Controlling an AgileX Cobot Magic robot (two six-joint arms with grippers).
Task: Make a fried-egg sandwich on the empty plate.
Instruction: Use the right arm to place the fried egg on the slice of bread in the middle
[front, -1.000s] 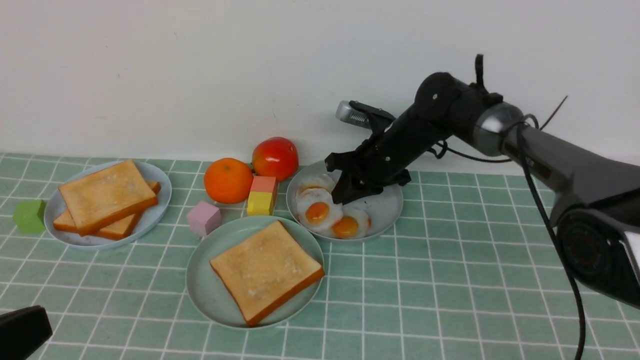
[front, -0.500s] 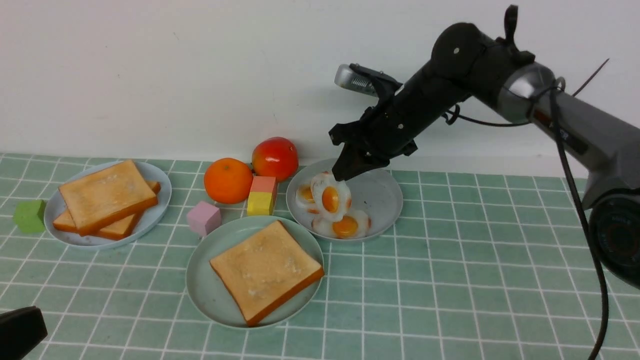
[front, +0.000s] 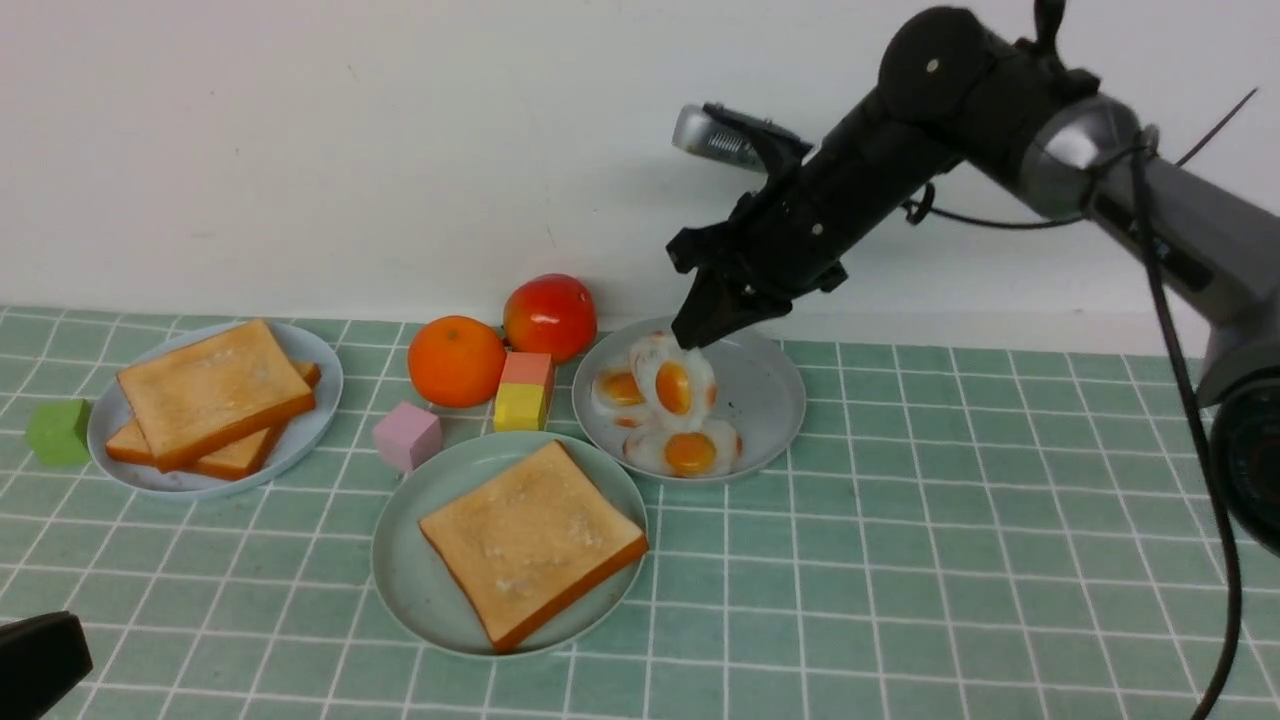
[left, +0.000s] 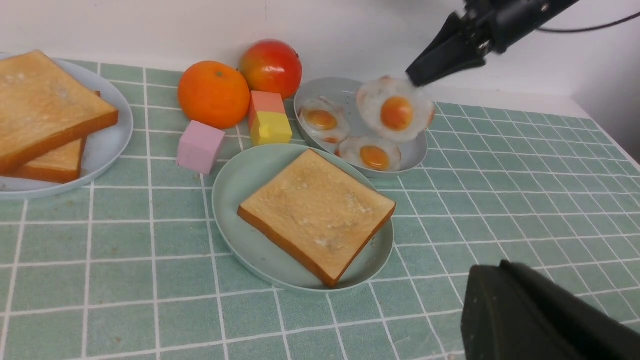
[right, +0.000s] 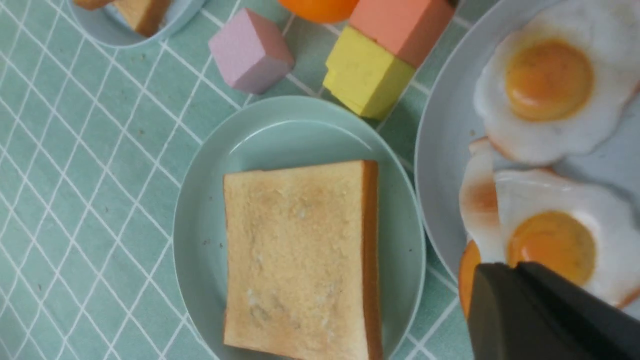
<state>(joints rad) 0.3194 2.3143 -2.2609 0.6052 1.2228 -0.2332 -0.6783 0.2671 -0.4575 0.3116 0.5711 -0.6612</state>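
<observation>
Holding one fried egg (front: 673, 385) by its rim, the right claw (front: 700, 335) hangs over the grey egg plate (front: 765, 400). One toast slice (front: 530, 540) lies on the mint-green plate (front: 405, 560). Left to do: egg onto that toast, then a second toast slice (front: 215, 385) on top. The left claw (front: 60, 650) is shut, empty.

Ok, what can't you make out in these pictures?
Left end effector: left wrist view, dark blur cut off by the frame.
Lower toast slice: front view, mostly covered by the upper slice.
Pinched edge of the held egg: right wrist view, behind the right end effector.
</observation>
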